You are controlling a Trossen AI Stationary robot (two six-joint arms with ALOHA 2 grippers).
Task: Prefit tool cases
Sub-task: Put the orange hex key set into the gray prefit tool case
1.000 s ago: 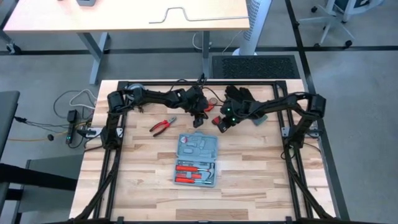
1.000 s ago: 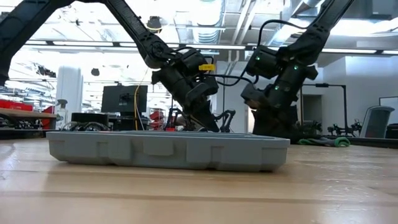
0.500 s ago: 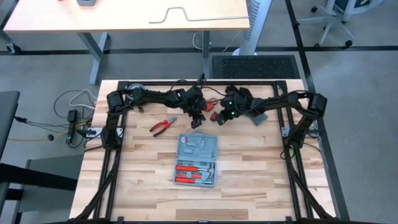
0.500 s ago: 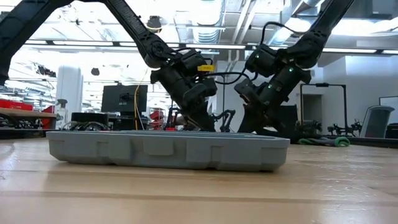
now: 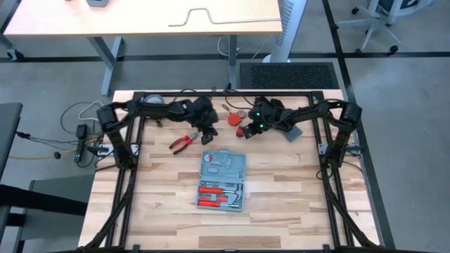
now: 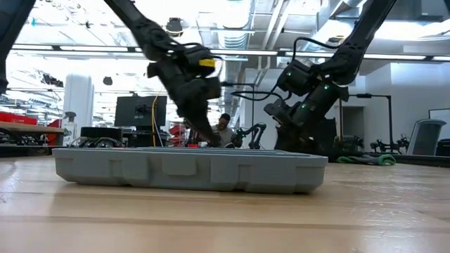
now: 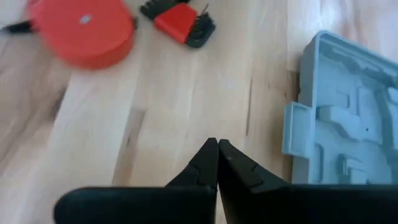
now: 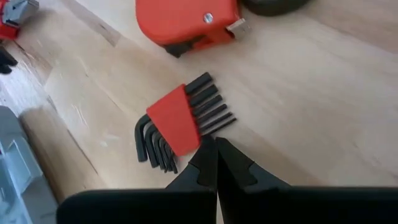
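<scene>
A grey floor (image 5: 49, 218) is seen around the wooden table (image 5: 288, 197), with a light desk (image 5: 140, 17) and a floor mat (image 5: 288, 74) beyond.

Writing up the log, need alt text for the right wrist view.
The right gripper, fingers closed and empty, hovers just above a set of black hex keys in a red holder on the wooden table. An orange tape measure lies beyond; the grey tool case edge shows.

You're working on a pale, smooth-grained wood table (image 5: 281, 190). The tool case (image 7: 339, 118) looks like matt blue-grey moulded plastic. The hex key set (image 8: 180, 121) pairs dark matt metal with a smooth red plastic holder.
</scene>
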